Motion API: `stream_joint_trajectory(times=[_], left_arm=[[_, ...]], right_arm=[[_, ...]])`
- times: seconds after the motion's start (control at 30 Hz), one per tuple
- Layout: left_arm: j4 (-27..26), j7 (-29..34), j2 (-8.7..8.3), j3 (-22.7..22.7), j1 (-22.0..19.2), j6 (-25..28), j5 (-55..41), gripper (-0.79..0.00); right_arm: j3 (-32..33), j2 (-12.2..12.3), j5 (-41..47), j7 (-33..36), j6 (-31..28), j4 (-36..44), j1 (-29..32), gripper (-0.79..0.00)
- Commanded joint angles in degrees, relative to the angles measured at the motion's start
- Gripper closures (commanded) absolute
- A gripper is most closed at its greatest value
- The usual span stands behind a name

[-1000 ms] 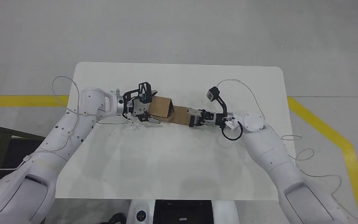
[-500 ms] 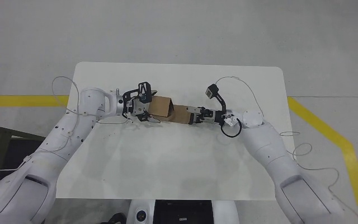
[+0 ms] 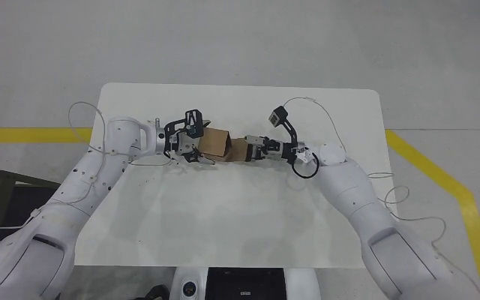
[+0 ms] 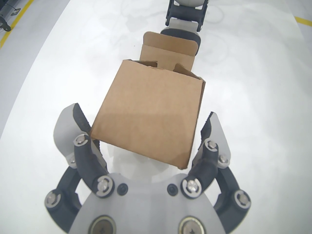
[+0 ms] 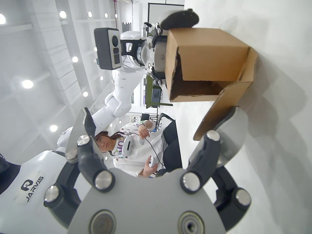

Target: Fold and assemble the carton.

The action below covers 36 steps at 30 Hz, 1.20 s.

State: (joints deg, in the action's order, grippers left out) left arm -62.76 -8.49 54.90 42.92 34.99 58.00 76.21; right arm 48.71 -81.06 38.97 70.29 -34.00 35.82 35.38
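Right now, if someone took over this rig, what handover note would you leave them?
Left pincer: open around one end of the carton, which lies on the table.
Right pincer: open at the other end, one finger against the end flap.
Done: body opened into a box shape.
To do: that end is open; fold the flap in and tuck it.
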Motion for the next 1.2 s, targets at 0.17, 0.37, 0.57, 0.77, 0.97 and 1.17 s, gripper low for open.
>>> stream_joint_trajectory(times=[0.17, 0.37, 0.57, 0.77, 0.97, 1.17], left_arm=[[-0.2, 0.2, -0.22, 0.1, 0.3, 0.0, 0.0, -0.785], [-0.5, 0.3, -0.35, 0.1, 0.4, 0.0, -0.1, -0.785], [-0.6, 0.3, -0.43, -0.2, 0.4, 0.0, -0.1, -0.785], [-0.6, 0.2, -0.43, -0.6, 0.3, 0.0, -0.1, -0.785], [-0.2, 0.0, -0.41, -0.9, 0.0, 0.0, 0.1, -0.785], [0.4, -0.4, -0.43, -1.0, -0.2, 0.0, 0.5, -0.785]], right_arm=[[0.7, -0.1, 1.7, -0.1, -0.1, 1.1, 0.7, -0.785], [0.1, -0.7, 1.5, -0.3, -0.3, 2.2, 0.1, -0.785], [-1.8, -1.5, -2.2, -0.1, -0.1, 1.3, -2.1, -0.785], [-3.3, -2.9, -2.3, -0.5, -0.5, 0.3, -3.4, -0.785], [-3.8, -3.8, -1.9, -1.2, -1.2, -0.9, -3.7, -0.785], [-3.8, -4.0, -2.1, -1.6, -1.6, -1.5, -3.6, -0.785]])
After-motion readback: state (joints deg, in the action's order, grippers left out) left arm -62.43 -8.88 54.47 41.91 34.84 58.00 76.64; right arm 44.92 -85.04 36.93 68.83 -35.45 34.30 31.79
